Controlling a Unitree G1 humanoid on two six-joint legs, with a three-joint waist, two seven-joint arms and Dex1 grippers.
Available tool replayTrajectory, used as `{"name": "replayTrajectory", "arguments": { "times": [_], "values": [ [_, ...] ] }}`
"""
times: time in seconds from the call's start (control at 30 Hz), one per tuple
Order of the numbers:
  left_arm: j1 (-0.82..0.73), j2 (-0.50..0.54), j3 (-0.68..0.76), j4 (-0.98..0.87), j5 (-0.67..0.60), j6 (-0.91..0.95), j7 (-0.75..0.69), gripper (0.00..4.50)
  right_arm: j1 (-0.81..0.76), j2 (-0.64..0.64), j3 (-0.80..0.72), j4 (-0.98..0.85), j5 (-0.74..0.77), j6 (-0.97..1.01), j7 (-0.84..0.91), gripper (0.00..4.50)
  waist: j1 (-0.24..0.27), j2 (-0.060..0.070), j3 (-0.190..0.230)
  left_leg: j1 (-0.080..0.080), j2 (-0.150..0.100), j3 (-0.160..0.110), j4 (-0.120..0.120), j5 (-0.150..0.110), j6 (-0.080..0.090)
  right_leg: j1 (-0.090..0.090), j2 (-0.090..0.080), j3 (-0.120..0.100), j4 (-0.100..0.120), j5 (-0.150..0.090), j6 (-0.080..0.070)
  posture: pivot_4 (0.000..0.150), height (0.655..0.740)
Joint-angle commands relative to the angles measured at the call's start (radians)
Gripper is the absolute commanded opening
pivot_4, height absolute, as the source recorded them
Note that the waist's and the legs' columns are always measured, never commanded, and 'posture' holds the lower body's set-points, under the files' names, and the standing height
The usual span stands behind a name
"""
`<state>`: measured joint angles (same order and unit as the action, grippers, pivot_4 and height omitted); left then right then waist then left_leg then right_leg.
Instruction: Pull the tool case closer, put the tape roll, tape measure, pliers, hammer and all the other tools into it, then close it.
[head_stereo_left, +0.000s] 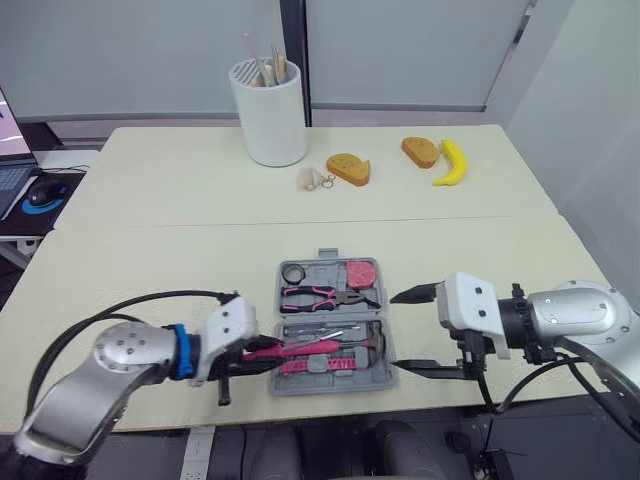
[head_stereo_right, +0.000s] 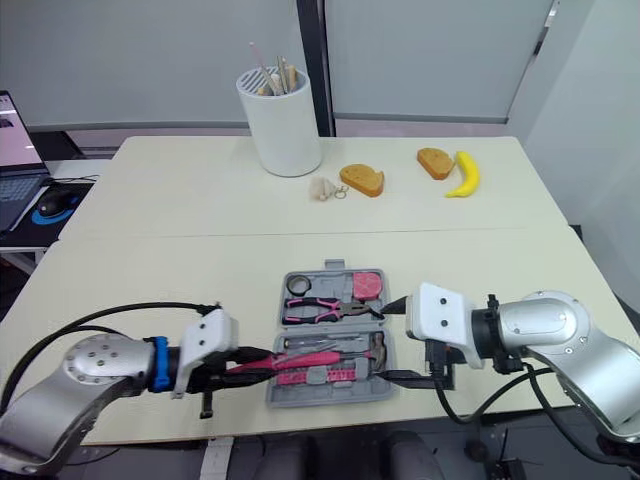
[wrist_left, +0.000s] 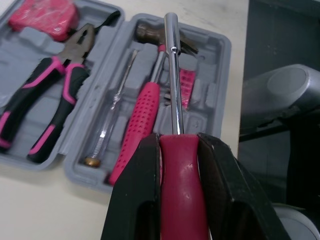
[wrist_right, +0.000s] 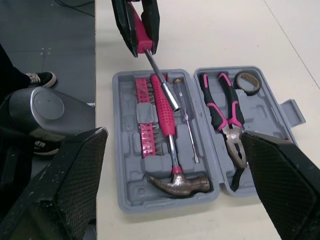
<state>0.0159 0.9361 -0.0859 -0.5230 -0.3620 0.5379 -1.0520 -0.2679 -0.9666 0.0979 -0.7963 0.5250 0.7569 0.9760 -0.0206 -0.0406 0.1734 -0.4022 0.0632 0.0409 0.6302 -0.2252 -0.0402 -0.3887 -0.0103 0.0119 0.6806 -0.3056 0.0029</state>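
Right, from the head camera, the grey plastic tool case (head_stereo_left: 322, 271) lay open at the near edge of the pale table (head_stereo_left: 180, 200), between my two arms. My left gripper (head_stereo_left: 245, 356) was pinching the pink-handled screwdriver (head_stereo_left: 265, 353) with its chrome shaft, holding it over the case's near half. My right gripper (head_stereo_left: 412, 332) sat just beside the case's right wall, fingers spread wide, nothing between them. Black-and-pink pliers (head_stereo_left: 320, 296), a black tape roll (head_stereo_left: 293, 273) and a pink tape measure (head_stereo_left: 360, 272) lay in the far half.

Over to the left wrist: both black fingers (wrist_left: 135, 200) were pressed against the pink handle. The shaft pointed across the pink-handled hammer (wrist_left: 141, 115), which lay in its slot with a thin screwdriver (wrist_left: 112, 120) just beside it.

And the right wrist: my spread fingers framed the whole case, with a pink strip of bits (wrist_right: 146, 125) lying in the hammer's half.
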Motion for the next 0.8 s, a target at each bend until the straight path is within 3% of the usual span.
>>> {"name": "replayTrajectory", "arguments": {
  "times": [0.03,0.47,0.8],
  "values": [
    [-0.035,0.003,-0.126,-0.052,0.086,0.006,0.01,0.71,0.031,-0.035,-0.023,-0.051,0.014,0.012,0.001,4.5,0.0,0.0,0.0,0.0,0.0,0.0,0.0,0.0,0.0,0.0,0.001,0.0,0.0,0.0,0.0,0.15,0.7337],
    [-0.099,-0.135,-0.384,0.079,0.334,-0.113,0.102,0.71,0.094,-0.088,-0.031,-0.078,0.013,0.012,-0.008,4.5,-0.003,0.0,0.0,0.001,0.001,-0.001,0.0,0.0,0.0,0.0,0.003,0.001,0.0,-0.002,0.004,0.15,0.7337],
    [-0.191,-0.203,-0.432,0.151,0.384,-0.107,0.08,0.71,0.098,-0.1,-0.043,-0.088,0.036,0.022,-0.013,4.5,-0.001,0.0,0.0,0.001,0.0,-0.001,0.001,0.0,0.0,0.001,0.005,0.002,0.001,-0.001,0.006,0.15,0.7337]
  ]
}}
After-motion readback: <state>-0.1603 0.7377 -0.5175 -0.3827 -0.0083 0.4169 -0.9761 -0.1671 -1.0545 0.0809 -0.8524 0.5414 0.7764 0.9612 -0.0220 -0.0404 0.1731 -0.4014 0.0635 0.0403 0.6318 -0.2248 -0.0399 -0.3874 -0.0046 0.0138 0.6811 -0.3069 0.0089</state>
